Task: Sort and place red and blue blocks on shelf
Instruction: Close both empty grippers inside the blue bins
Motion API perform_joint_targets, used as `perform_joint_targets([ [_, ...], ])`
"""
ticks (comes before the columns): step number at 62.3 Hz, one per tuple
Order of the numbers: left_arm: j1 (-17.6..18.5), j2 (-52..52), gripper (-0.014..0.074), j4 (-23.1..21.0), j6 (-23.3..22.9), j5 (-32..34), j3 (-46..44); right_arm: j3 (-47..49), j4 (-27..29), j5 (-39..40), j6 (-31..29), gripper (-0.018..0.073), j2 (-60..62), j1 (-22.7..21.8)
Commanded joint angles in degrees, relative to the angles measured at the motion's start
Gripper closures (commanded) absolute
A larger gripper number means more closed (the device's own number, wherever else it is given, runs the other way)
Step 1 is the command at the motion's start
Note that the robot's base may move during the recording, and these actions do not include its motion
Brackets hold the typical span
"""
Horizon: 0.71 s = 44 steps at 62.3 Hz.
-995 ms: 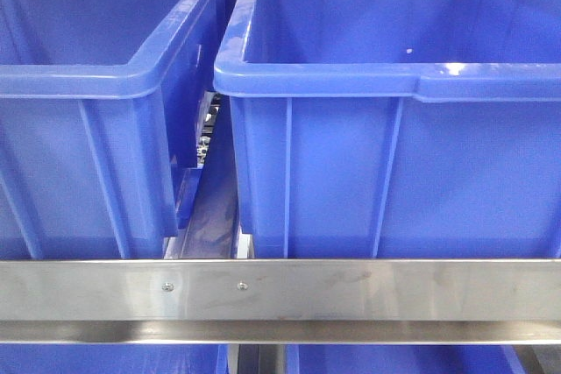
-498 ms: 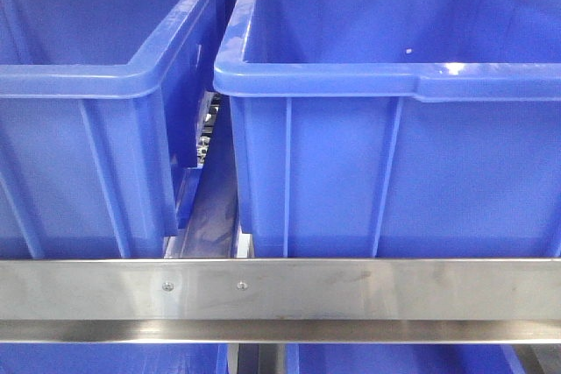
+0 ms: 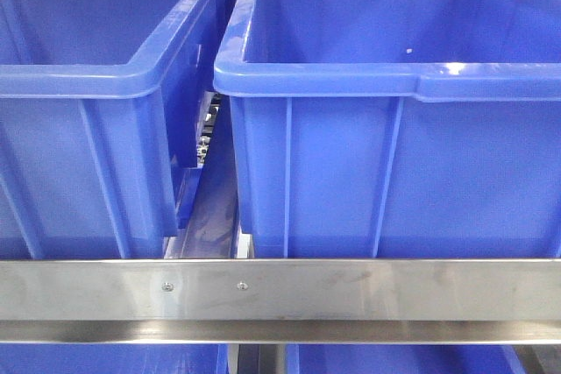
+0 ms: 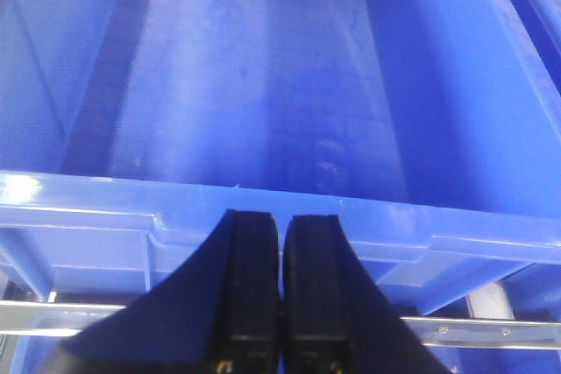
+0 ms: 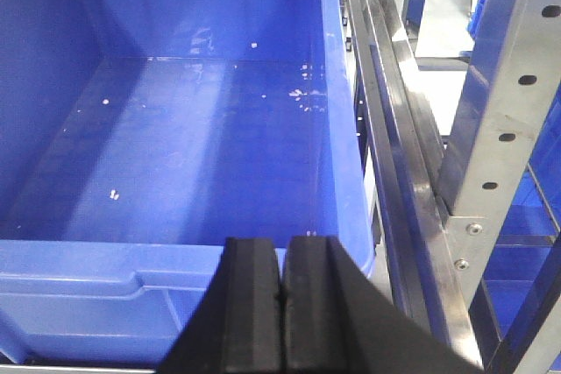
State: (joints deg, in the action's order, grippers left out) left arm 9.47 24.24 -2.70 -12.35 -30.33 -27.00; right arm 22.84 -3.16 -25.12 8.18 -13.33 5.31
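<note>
Left gripper (image 4: 280, 304) and right gripper (image 5: 282, 313) both pressed closed, holding nothing, each poised at a blue bin (image 3: 386, 76) on the shelf (image 3: 280, 291); no blocks visible

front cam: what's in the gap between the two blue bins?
Front view: between the left bin and right bin a steel divider strip runs back from the front rail; no blocks there.

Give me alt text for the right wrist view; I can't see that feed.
The right claw, shut and holding nothing, hovers at the near rim of a big blue bin with only small white specks on its floor. The shelf's steel frame rises on the right; no block is visible.
</note>
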Motion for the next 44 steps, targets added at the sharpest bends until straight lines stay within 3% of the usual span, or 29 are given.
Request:
perform_joint_targets([
  [1, 0.46, 0.27, 0.0473, -0.05, 0.01, 4.38, -1.54, 1.70, -0.73, 4.70, -0.44, 0.0501, -0.41, 0.11],
  [44, 0.46, 0.27, 0.0473, -0.05, 0.01, 4.38, -1.54, 1.70, -0.73, 4.70, -0.44, 0.0501, -0.41, 0.11],
])
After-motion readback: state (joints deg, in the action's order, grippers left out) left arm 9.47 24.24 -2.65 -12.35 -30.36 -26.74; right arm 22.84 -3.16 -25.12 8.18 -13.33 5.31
